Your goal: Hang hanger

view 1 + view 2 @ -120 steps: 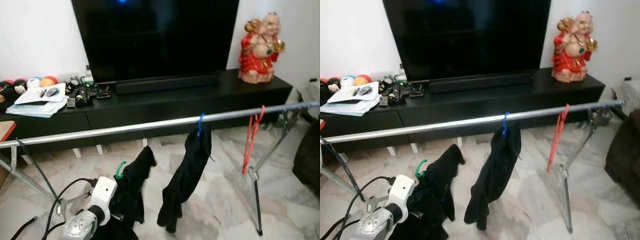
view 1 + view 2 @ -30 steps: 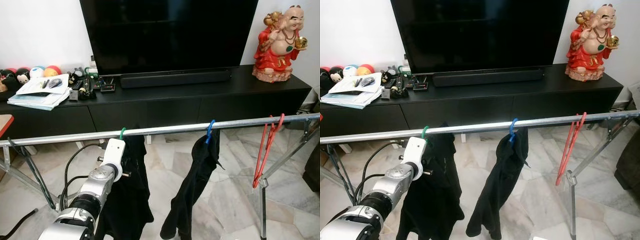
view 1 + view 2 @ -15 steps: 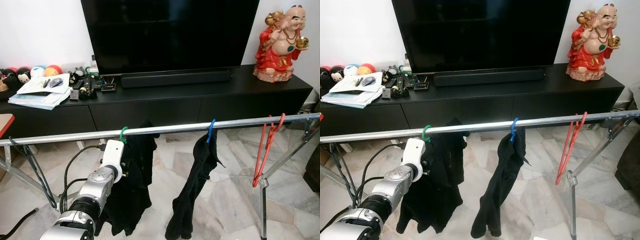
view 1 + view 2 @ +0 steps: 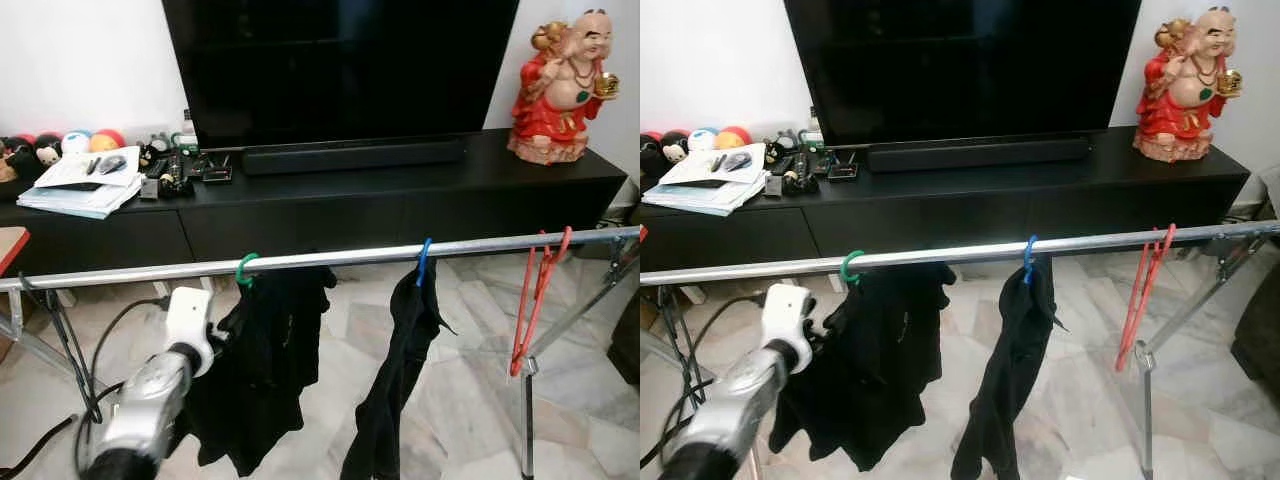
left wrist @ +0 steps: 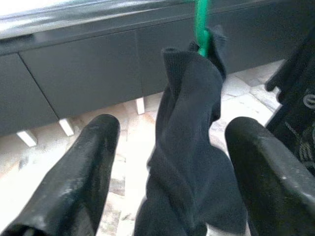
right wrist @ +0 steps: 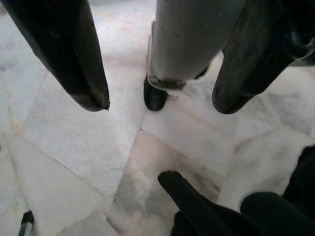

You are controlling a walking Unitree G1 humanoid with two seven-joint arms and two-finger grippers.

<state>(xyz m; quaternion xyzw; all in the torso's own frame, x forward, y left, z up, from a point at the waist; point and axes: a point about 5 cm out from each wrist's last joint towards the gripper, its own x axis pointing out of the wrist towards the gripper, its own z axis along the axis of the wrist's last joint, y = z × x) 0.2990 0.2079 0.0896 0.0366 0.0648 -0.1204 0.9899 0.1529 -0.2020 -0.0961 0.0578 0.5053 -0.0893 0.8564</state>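
A: Where was the green hanger [image 4: 245,268] found?

B: It was hooked over the drying rail [image 4: 330,257], with the black garment [image 4: 262,370] draped beneath it, well to the left of the blue hanger [image 4: 424,259] along that rail. Half a second before, the garment had been held close against the left gripper [image 5: 170,162]; now it was seen hanging free, and the arm had been drawn back from the rail.

A: And the gripper's fingers [image 5: 86,172]?

B: They were spread wide, with the cloth between them but not pinched. The hanging was judged done, with only the withdrawal left.

A: The right gripper [image 6: 157,64]?

B: It was pointed at the marble floor [image 6: 64,162], fingers apart, nothing held.

A: Could any writing be read?

B: A pale mark was seen on the garment, too small to be read
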